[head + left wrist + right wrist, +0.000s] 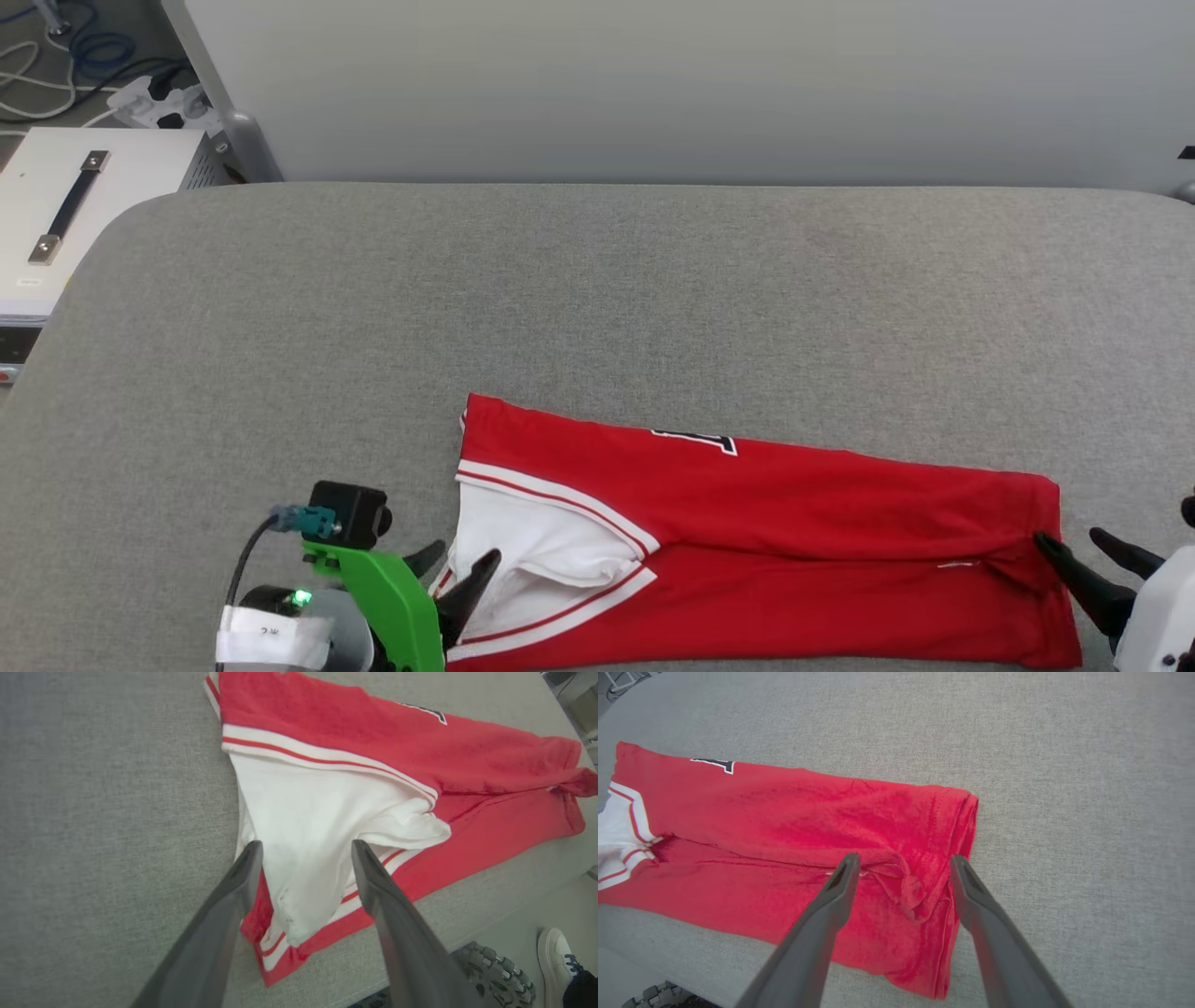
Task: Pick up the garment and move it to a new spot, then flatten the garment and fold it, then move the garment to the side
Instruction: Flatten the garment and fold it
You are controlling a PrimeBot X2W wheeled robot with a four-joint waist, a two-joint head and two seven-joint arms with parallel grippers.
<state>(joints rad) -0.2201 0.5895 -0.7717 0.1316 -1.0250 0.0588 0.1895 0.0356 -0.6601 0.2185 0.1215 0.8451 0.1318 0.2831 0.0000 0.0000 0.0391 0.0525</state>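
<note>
Red garment (794, 523), lettering (695, 439) fragment illegible; left gripper (462, 557) and right gripper (1069, 538) at its ends, jaws spread, empty.

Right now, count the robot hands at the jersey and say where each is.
2. The left hand is open over the white-sleeved end of the jersey, lower left in the head view; the right hand is open at its opposite red end, lower right.

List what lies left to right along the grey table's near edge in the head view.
Dark-fingered left gripper on green mount → red jersey T-shirt with white sleeve → dark-fingered right gripper.
</note>
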